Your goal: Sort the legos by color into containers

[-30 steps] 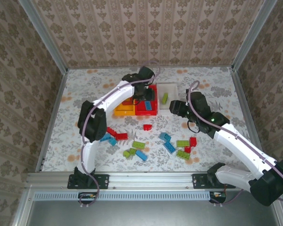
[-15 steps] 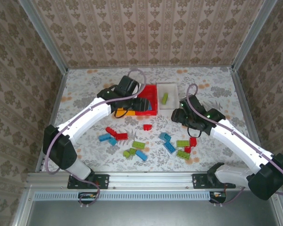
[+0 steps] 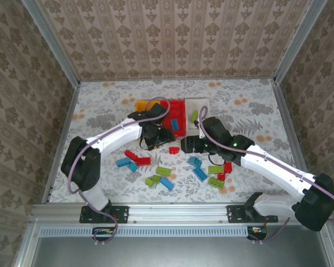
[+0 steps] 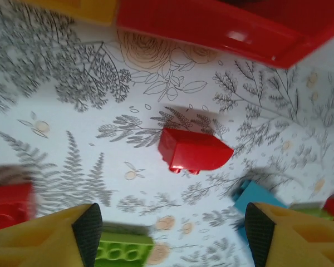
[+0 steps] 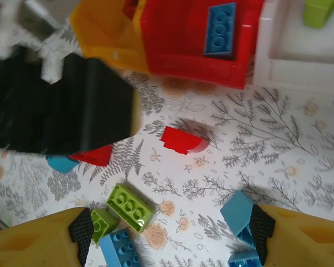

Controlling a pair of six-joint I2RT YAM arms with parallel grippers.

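Lego sorting barely begun, with both grippers opened wide over loose bricks.

Nearest the arm bases, about 15 red, blue and lime green legos [image 3: 163, 171] are scattered across the floral table [image 3: 100, 111]. Just beyond them, the left gripper [image 4: 172, 228] and right gripper [image 5: 171, 231] are seen with jaws spread wide and nothing between them, both pointed toward 1 red brick [image 4: 193, 151] lying apart from the rest. Farthest, side by side, are set a yellow-orange bin [image 3: 142, 105], whose contents cannot be made out, a red bin [image 3: 181, 108] in which 1 blue brick [image 5: 220, 22] is seen, and a white bin [image 3: 203, 103] in which 1 green brick [image 3: 195, 115] is seen. Most of the sorting is judged to be left.
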